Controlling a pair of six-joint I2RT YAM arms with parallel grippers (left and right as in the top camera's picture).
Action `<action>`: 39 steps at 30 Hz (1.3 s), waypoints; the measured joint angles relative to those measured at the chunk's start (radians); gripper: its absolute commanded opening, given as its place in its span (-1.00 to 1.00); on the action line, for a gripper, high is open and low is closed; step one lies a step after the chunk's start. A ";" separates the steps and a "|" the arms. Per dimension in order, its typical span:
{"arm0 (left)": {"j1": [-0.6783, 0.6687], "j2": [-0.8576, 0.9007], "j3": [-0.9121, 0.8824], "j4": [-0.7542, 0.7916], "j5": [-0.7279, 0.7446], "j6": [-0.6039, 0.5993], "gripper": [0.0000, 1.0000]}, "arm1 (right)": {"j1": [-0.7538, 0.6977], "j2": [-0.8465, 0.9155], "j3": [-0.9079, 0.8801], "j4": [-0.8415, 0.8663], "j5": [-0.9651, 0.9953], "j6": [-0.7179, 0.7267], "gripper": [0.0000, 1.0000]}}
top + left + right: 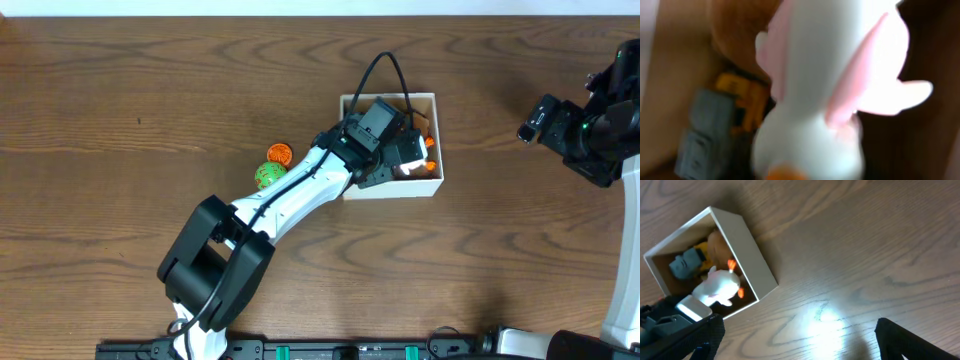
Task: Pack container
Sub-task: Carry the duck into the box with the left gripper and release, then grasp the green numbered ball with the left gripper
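Observation:
The container [392, 188] is a white-walled square box with a brown inside, right of the table's middle. It also shows in the right wrist view [747, 245]. My left gripper [405, 158] reaches down into it and holds a white toy with pink and orange parts [840, 85], seen from the right wrist too [716, 286]. The left fingers themselves are hidden. Inside the box lie a grey-blue toy [702, 135], a yellow toy [747, 100] and a brown toy [735, 30]. My right gripper [800, 340] is open and empty, above bare table to the right of the box [530, 125].
An orange patterned ball [279, 152] and a green patterned ball [268, 175] lie on the wooden table just left of the box, beside my left arm. A bright glare spot [825, 320] lies on the wood under the right gripper.

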 measured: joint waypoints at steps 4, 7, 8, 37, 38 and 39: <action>-0.005 -0.020 0.001 -0.002 -0.027 -0.007 0.96 | 0.000 0.000 0.000 0.000 -0.005 0.000 0.98; -0.012 -0.033 0.001 -0.004 -0.042 -0.008 0.96 | 0.000 0.000 0.000 0.000 -0.010 0.000 0.98; -0.014 -0.041 0.001 -0.006 -0.046 -0.008 0.96 | 0.000 0.000 0.000 0.000 -0.011 0.000 0.98; 0.199 -0.453 -0.125 -0.659 -0.176 -0.942 1.00 | 0.000 0.000 0.000 -0.008 -0.014 -0.004 0.98; 0.229 -0.447 -0.148 -0.618 -0.183 -0.957 0.96 | 0.000 0.000 0.000 -0.008 -0.014 -0.004 0.98; 0.249 -0.441 -0.163 -0.589 -0.186 -0.963 0.97 | 0.000 0.000 0.000 -0.009 -0.014 -0.004 0.98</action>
